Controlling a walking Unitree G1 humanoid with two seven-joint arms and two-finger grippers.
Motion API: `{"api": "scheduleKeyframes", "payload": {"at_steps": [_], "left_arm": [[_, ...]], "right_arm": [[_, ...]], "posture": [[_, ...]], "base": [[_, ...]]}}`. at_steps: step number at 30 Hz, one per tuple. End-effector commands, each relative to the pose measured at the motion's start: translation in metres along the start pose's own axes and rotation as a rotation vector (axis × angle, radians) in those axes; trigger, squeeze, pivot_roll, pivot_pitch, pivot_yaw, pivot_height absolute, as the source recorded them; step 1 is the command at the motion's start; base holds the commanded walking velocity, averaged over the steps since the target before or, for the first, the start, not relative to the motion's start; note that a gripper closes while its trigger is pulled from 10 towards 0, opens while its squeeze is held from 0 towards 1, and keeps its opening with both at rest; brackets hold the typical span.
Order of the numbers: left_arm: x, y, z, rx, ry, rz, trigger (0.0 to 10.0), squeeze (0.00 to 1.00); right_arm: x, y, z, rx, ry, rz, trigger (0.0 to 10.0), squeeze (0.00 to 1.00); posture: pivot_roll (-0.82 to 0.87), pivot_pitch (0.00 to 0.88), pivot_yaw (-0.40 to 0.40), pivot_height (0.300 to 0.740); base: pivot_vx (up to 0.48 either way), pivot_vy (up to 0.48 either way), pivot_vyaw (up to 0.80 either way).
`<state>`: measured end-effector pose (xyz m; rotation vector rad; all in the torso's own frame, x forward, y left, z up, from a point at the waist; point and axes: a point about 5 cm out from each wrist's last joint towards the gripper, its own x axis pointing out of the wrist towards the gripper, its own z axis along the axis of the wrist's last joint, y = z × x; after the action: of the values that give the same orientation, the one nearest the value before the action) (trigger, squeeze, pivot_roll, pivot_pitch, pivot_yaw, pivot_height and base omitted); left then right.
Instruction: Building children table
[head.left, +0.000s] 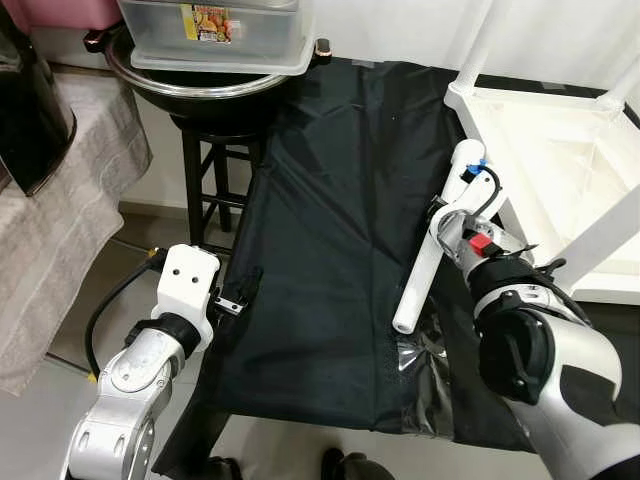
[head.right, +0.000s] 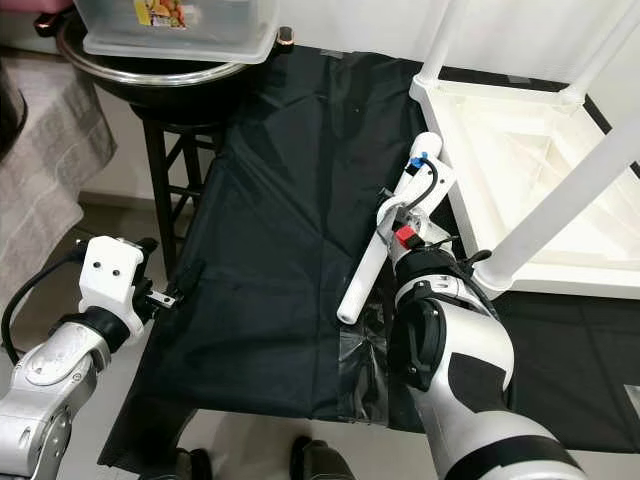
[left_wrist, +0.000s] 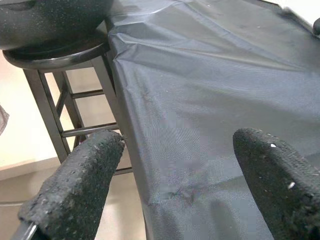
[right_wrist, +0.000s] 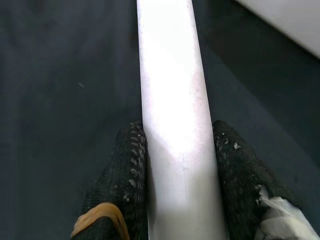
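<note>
One loose white table leg (right_wrist: 172, 100) is clamped in the right gripper (right_wrist: 175, 165) over the black cloth (head.left: 330, 200), while the left gripper (left_wrist: 180, 175) hovers spread at its edge.

Landmark: black cloth (head.left: 330, 230) spread flat, wrinkled, with a shiny clear patch near its front edge.
Stool: dark wooden stool (head.left: 215, 185) just beside the cloth's left edge.
On the stool: wide metal pan (head.left: 190, 85), a clear plastic box (head.left: 215, 35) resting on top of it.
Left of the stool: grey towel (head.left: 70, 210) draped downward.
Floor: pale tiles (head.left: 30, 420) below the towel.
Light: even, indoor.
</note>
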<state>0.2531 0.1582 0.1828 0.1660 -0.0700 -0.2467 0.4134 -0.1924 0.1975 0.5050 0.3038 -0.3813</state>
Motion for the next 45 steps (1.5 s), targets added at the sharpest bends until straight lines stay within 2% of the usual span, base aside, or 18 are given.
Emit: {"api": "scheduleKeyframes", "payload": {"at_steps": [1, 7, 9, 13, 17, 20, 24, 25, 26, 31, 32, 33, 34, 36, 37, 43, 44, 45], "left_arm": [[-0.001, 0.0, -0.004, 0.004, 0.021, 0.003, 10.0, 0.0], [0.0, 0.0, -0.004, 0.005, 0.02, 0.006, 10.0, 0.0], [0.0, 0.0, -0.005, 0.003, 0.022, 0.009, 10.0, 0.0], [0.0, 0.0, -0.005, 0.002, 0.022, 0.01, 10.0, 0.0], [0.001, 0.0, -0.003, -0.039, 0.024, 0.009, 10.0, 0.0], [0.001, 0.0, -0.003, -0.039, 0.024, 0.009, 10.0, 0.0], [0.009, -0.002, 0.008, -0.068, 0.003, -0.068, 10.0, 0.0], [0.009, -0.002, 0.008, -0.068, 0.003, -0.068, 10.0, 0.0], [0.014, -0.004, 0.015, -0.065, -0.02, -0.104, 10.0, 1.0], [0.023, -0.009, 0.03, -0.062, -0.072, -0.166, 10.0, 1.0], [0.025, -0.01, 0.033, -0.059, -0.084, -0.168, 10.0, 0.85], [0.025, -0.01, 0.033, -0.059, -0.084, -0.168, 10.0, 0.85], [0.026, -0.01, 0.035, -0.057, -0.093, -0.166, 10.0, 0.44], [0.026, -0.01, 0.035, -0.057, -0.093, -0.166, 10.0, 0.44], [0.027, -0.01, 0.036, -0.072, -0.105, -0.143, 10.0, 0.0], [0.028, -0.011, 0.037, -0.09, -0.12, -0.078, 10.0, 0.0], [0.029, -0.013, 0.035, -0.115, -0.117, -0.062, 10.0, 0.0], [0.032, -0.015, 0.034, -0.126, -0.109, -0.063, 10.0, 0.0]], "right_arm": [[-0.004, 0.015, 0.015, 0.021, -0.083, 0.073, 0.0, 0.0], [-0.008, 0.024, 0.03, 0.039, -0.152, 0.121, 0.0, 0.0], [-0.017, 0.041, 0.052, 0.058, -0.256, 0.224, 0.0, 0.0], [-0.022, 0.049, 0.062, 0.068, -0.305, 0.272, 0.0, 0.0], [-0.047, 0.086, 0.083, -0.044, -0.505, 0.499, 0.0, 0.0], [-0.047, 0.086, 0.083, -0.044, -0.505, 0.499, 0.0, 0.0], [-0.082, 0.128, 0.083, -0.147, -0.656, 0.802, 0.0, 0.0], [-0.082, 0.128, 0.083, -0.147, -0.656, 0.802, 0.0, 0.0], [-0.091, 0.138, 0.079, -0.172, -0.68, 0.876, 0.0, 0.0], [-0.106, 0.153, 0.064, -0.232, -0.701, 0.997, 0.0, 0.0], [-0.109, 0.156, 0.058, -0.258, -0.708, 1.002, 0.0, 0.0], [-0.109, 0.156, 0.058, -0.258, -0.708, 1.002, 0.0, 0.0], [-0.111, 0.157, 0.054, -0.276, -0.718, 1.003, 0.0, 0.0], [-0.111, 0.157, 0.054, -0.276, -0.718, 1.003, 0.0, 0.0], [-0.114, 0.156, 0.05, -0.283, -0.736, 0.996, 0.0, 0.0], [-0.115, 0.152, 0.043, -0.3, -0.768, 0.975, 0.0, 0.0], [-0.116, 0.15, 0.04, -0.309, -0.775, 0.97, 7.4, 0.0], [-0.118, 0.15, 0.038, -0.318, -0.788, 0.978, 10.0, 0.0]], "posture": [[0.11, 0.199, -0.104, 0.74], [0.11, 0.196, -0.104, 0.74], [0.11, 0.191, -0.103, 0.74], [0.11, 0.191, -0.103, 0.74], [0.11, 0.184, -0.106, 0.74], [0.11, 0.184, -0.106, 0.74], [0.11, 0.164, -0.109, 0.74], [0.11, 0.164, -0.109, 0.74], [0.11, 0.153, -0.112, 0.74], [0.12, 0.127, -0.117, 0.74], [0.12, 0.114, -0.12, 0.74], [0.12, 0.114, -0.12, 0.74], [0.12, 0.114, -0.12, 0.74], [0.12, 0.114, -0.12, 0.74], [0.12, 0.079, -0.12, 0.74], [0.11, 0.06, -0.121, 0.74], [0.11, 0.057, -0.12, 0.74], [0.11, 0.051, -0.119, 0.74]], "base": [[0.0, 0.0, 0.0], [0.0, 0.0, 0.0], [0.0, 0.0, 0.0], [0.0, 0.0, 0.0], [0.0, 0.0, 0.0], [0.0, 0.0, 0.0], [0.0, 0.0, 0.0], [0.0, 0.0, 0.0], [0.0, 0.0, 0.0], [0.0, 0.0, 0.0], [0.0, 0.0, 0.0], [0.0, 0.0, 0.0], [0.0, 0.0, 0.0], [0.0, 0.0, 0.0], [0.0, 0.0, 0.0], [0.0, 0.0, 0.0], [0.0, 0.0, 0.0], [0.0, 0.0, 0.0]]}}
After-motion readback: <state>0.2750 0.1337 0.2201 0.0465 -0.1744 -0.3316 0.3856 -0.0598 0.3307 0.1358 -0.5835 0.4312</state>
